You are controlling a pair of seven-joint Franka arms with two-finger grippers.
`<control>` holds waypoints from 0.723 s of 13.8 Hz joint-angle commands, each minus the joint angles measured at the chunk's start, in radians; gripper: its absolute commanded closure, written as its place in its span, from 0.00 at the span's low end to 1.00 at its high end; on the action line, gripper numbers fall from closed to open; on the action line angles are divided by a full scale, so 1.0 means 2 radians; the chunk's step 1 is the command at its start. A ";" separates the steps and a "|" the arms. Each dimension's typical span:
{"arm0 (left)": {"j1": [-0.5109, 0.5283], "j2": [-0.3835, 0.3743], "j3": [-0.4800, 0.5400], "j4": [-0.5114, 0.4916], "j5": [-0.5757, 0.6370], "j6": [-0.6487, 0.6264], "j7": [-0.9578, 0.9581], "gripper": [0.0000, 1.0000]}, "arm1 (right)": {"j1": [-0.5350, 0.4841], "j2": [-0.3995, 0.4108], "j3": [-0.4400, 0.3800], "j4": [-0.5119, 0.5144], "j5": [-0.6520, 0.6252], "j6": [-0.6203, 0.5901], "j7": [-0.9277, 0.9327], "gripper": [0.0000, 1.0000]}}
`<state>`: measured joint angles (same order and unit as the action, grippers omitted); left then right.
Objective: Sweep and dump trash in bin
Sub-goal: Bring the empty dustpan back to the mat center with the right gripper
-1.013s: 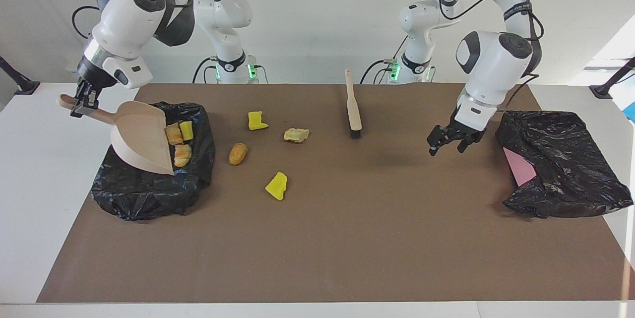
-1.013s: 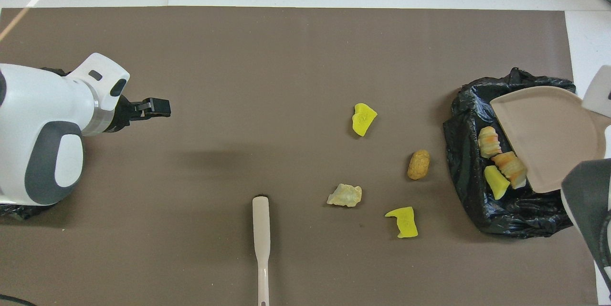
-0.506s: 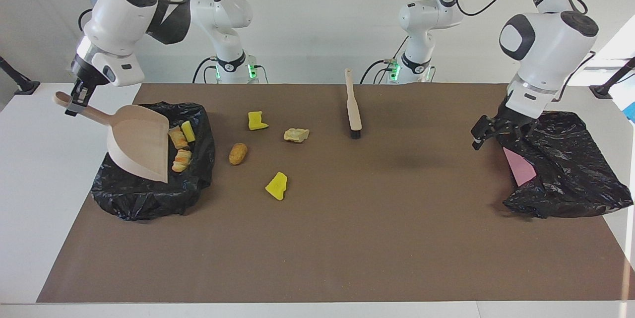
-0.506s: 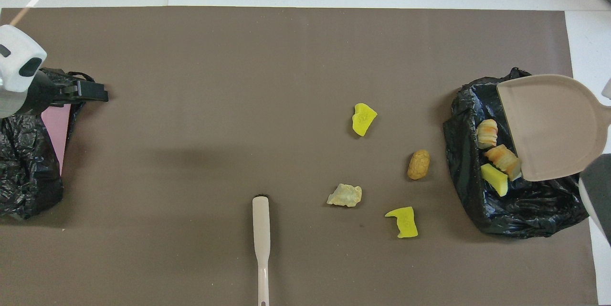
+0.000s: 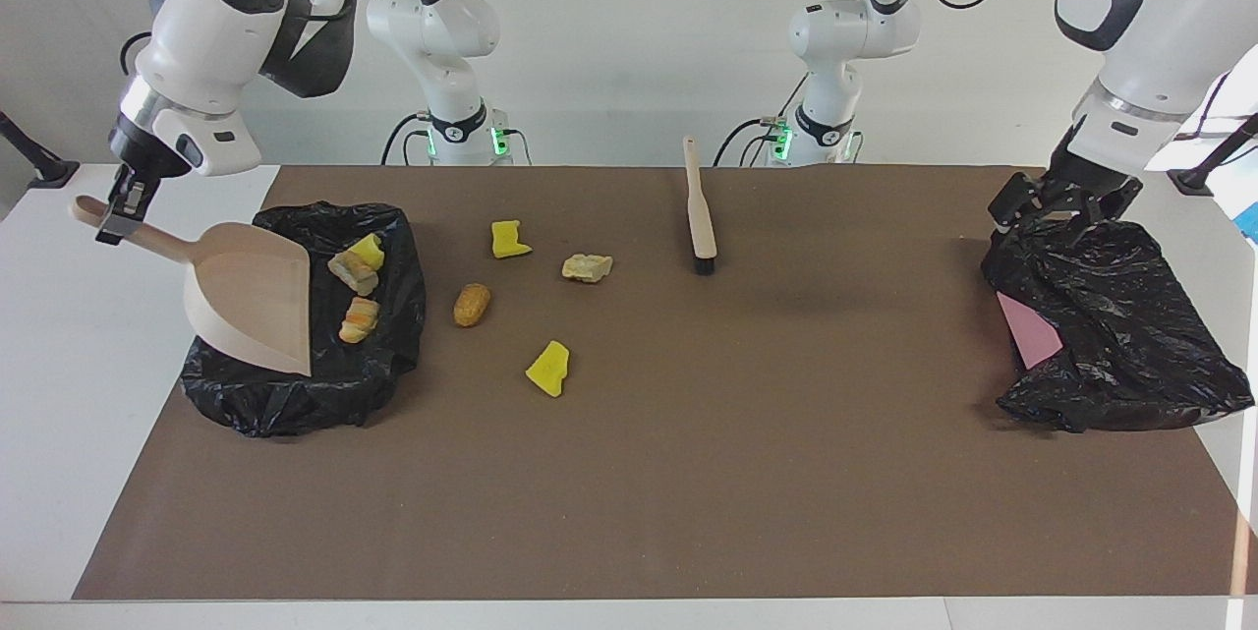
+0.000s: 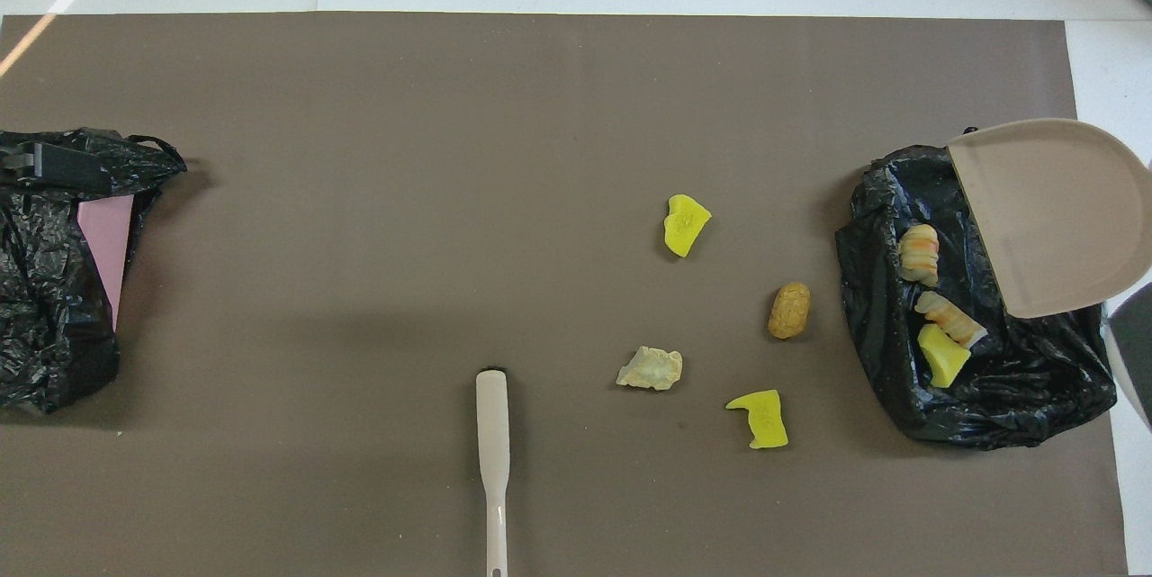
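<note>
- Over the black bin [image 5: 383, 370] at the right arm's end, the right gripper [image 5: 126, 205] is clamped on the tilted dustpan [image 5: 251, 301]; three scraps lie in the bin.
- The dump step looks about done, judging by the empty pan.
- Four scraps [image 5: 472, 304] remain on the mat, near the brush [image 5: 700, 213].
- The left gripper [image 5: 1054, 207], fingers spread, hangs over the second bag [image 5: 1130, 335]; next it likely must fetch the brush.

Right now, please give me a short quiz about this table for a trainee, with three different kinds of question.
1. True or false: the beige plastic dustpan lies flat on the brown mat.
2. How many small trash scraps lie inside the black bag-lined bin?
3. Fill in: the right tool is shut on the dustpan's ____.
Key: 1 false, it is held tilted over the bin; 2 three; 3 handle.
</note>
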<state>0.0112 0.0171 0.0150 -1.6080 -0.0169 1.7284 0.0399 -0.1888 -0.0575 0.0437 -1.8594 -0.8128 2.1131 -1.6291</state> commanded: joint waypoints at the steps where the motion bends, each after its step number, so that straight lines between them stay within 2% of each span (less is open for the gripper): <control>1: -0.019 -0.016 0.012 0.006 0.013 -0.033 0.002 0.00 | 0.002 0.013 0.006 0.033 0.049 -0.035 0.019 1.00; 4: -0.011 -0.030 0.005 0.006 0.009 -0.062 0.002 0.00 | 0.054 0.024 0.010 0.056 0.081 -0.091 0.121 1.00; 6: -0.013 -0.034 0.005 0.003 0.008 -0.071 0.002 0.00 | 0.088 0.032 0.011 0.076 0.133 -0.134 0.208 1.00; 10: -0.016 -0.045 0.005 -0.009 0.008 -0.080 0.002 0.00 | 0.153 0.099 0.011 0.152 0.207 -0.191 0.410 1.00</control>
<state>-0.0041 -0.0450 0.0146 -1.6027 -0.0134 1.5930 0.0399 0.0740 0.0450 0.0686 -1.6709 -0.4541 1.7823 -0.9664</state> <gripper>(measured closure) 0.000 0.670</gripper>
